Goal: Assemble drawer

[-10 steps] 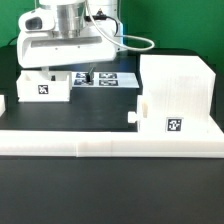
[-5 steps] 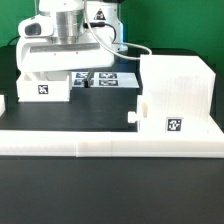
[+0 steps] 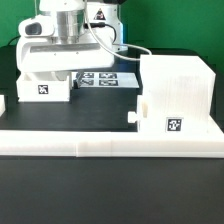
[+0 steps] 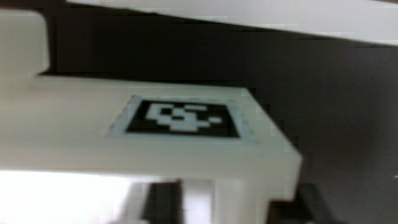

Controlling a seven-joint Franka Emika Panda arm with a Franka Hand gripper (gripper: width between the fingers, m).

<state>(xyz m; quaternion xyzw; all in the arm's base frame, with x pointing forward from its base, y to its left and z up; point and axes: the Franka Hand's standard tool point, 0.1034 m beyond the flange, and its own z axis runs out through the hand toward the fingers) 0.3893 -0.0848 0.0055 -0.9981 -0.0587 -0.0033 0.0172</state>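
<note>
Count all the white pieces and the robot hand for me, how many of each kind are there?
Big drawer housing: 1
Small tray boxes: 2, one under the gripper and one slid into the housing
Marker board: 1
Long white border bar: 1
Gripper: 1
A white scrap at the exterior view's left edge is too cut off to count.
Total: 6

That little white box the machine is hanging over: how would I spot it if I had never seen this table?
Start at the big white cube on the exterior view's right, then look across the black table to the other side. There, right under the robot's gripper, sits a small white box. Unlike the cube, it is low, with one black-and-white square tag on its front.
</note>
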